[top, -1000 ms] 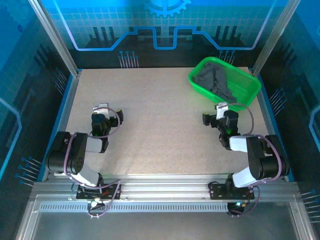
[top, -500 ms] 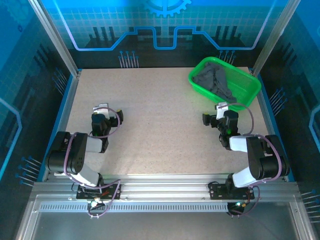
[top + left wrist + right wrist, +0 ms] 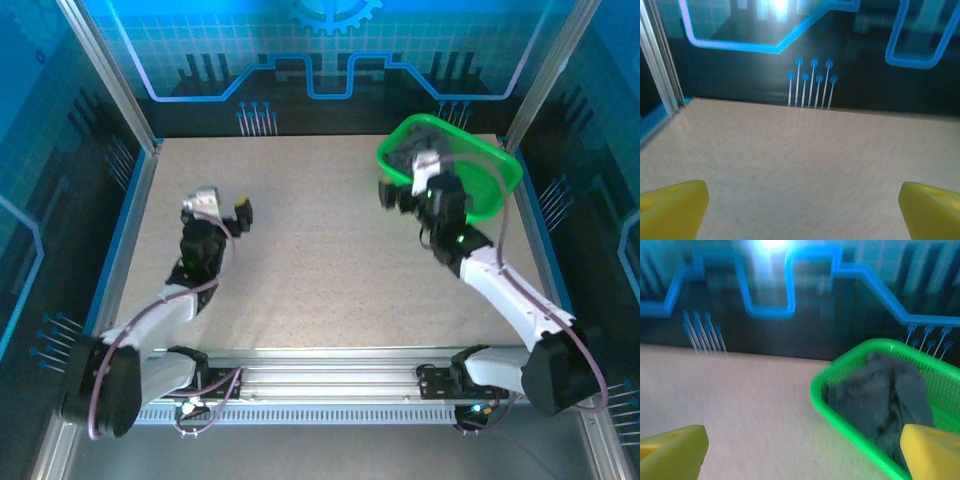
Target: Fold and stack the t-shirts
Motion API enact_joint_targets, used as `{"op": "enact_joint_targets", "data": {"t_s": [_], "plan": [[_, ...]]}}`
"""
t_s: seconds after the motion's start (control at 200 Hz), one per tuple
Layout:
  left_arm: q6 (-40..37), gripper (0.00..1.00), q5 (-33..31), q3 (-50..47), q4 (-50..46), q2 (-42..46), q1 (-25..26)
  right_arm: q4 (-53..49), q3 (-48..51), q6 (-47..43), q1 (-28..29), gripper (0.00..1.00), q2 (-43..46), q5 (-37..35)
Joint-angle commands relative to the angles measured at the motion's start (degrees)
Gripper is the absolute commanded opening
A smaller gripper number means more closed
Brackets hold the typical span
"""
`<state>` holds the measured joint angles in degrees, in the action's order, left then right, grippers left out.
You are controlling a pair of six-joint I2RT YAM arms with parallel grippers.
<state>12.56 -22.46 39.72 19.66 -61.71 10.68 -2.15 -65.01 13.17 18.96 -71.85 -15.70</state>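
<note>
Right wrist: our right gripper [image 3: 800, 452], jaws released, faces the t-shirts [image 3: 880, 395] crumpled in their green basket [image 3: 847, 354], likely to fetch one; our left gripper [image 3: 801, 212] hovers released.

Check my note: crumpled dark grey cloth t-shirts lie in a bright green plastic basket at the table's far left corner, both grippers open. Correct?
Wrong corner: the top external view shows the bright green plastic basket with the dark grey cloth t-shirts at the far right. The left gripper and right gripper are open.
</note>
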Motion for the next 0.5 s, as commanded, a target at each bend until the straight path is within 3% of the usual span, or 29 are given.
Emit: {"op": "enact_joint_targets", "data": {"t_s": [0.0,0.06,0.13,0.295,0.495], "plan": [[21.41,0.99,7.39,13.08,-25.13,-0.57,-3.91,-22.15,-11.87,15.80,-6.92,1.00,-9.07,4.18],[29.10,0.99,20.76,17.13,-23.93,-4.91,-8.13,-27.47,-21.15,18.29,-9.10,0.98,-16.08,2.21],[30.47,0.99,26.14,25.67,-28.92,-10.99,-7.08,-33.76,-31.24,20.79,-11.39,0.95,-24.75,0.93],[25.41,0.99,29.85,44.80,-41.50,-21.83,2.27,-43.32,-51.43,21.86,-14.64,0.87,-44.51,0.24],[26.71,0.96,31.35,46.31,-40.27,-22.58,9.40,-49.05,-66.40,21.30,-17.47,0.79,-62.93,1.93]]}}
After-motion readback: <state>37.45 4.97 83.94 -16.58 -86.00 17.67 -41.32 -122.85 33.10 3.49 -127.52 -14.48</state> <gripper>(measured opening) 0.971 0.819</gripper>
